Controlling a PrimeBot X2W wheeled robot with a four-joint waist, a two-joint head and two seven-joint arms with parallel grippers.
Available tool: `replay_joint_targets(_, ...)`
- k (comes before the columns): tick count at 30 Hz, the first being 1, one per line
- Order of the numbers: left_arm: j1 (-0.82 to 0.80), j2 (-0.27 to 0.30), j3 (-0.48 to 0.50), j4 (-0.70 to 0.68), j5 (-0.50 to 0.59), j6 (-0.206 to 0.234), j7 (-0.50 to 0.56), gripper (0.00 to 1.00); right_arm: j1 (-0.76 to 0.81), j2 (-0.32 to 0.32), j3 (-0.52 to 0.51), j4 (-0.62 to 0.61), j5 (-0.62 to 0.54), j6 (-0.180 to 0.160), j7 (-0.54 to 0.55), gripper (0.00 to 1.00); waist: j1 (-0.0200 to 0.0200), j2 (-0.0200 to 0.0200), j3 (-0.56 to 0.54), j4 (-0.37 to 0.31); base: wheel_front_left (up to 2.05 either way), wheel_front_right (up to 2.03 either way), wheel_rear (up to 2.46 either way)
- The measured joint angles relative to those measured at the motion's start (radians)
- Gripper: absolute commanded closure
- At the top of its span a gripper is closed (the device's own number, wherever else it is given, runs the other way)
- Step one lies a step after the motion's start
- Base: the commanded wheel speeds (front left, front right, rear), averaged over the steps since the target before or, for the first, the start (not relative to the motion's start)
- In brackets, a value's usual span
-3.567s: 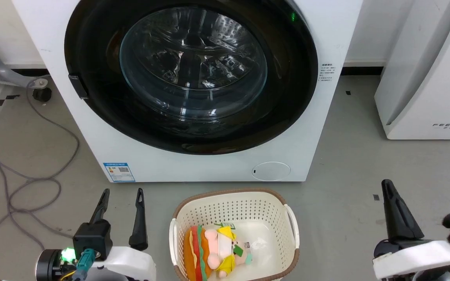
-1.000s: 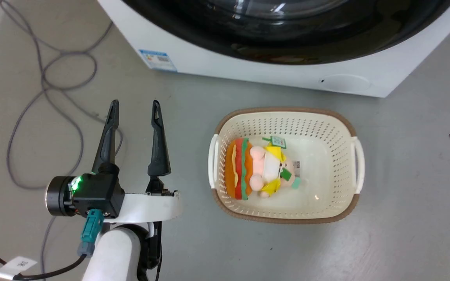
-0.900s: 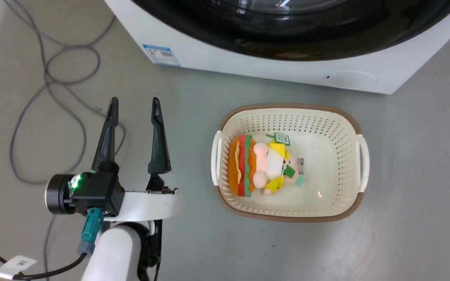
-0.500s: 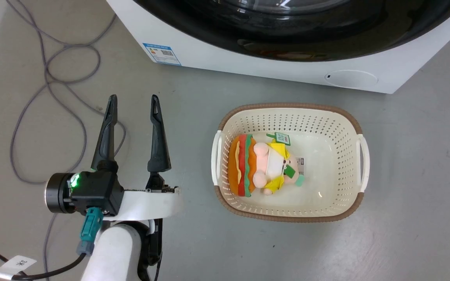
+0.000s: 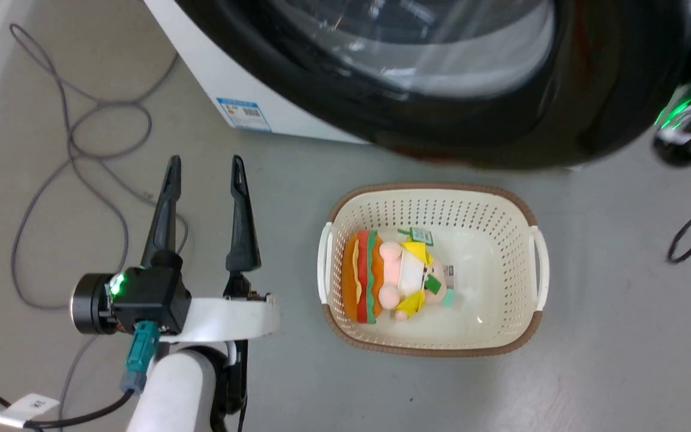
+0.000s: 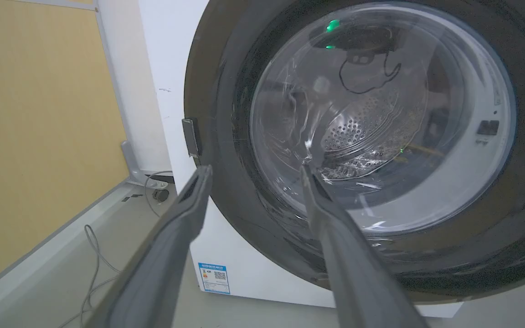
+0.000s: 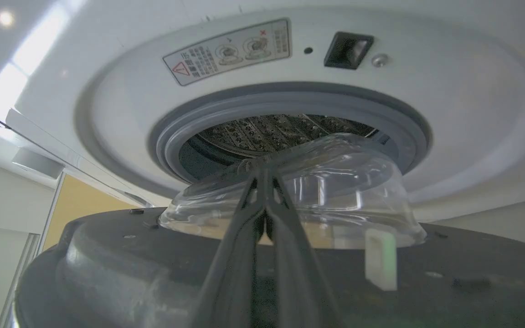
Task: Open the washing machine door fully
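Half open at most, the washing machine door (image 5: 441, 120) stands angled out from the washing machine (image 5: 201, 72). Two risks, I judge: the right gripper (image 7: 262, 175) is behind the door by its glass bowl, fingers pressed together and pinching nothing, and it could slide off that glossy inner face. The opening door could also strike the left gripper (image 5: 204, 161) — spread wide, empty, before the machine's left corner
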Motion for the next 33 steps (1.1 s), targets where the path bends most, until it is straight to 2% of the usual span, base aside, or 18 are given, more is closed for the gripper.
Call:
replay_joint_targets(18, 0.095, 0.0, 0.032, 0.036, 0.026, -0.036, 0.0, 0.0, 0.293, 0.078, 0.048, -0.192, 0.005, -0.002, 0.142, 1.0, 0.0, 0.0, -0.131, -0.051, 0.0, 0.0, 0.0)
replay_joint_targets(33, 0.172, 0.0, 0.044, 0.077, 0.071, -0.069, -0.001, 0.0, 0.521, 0.165, 0.137, -0.371, 0.004, -0.002, 0.232, 1.0, -0.0002, 0.0, -0.244, -0.062, 0.0, 0.0, 0.0)
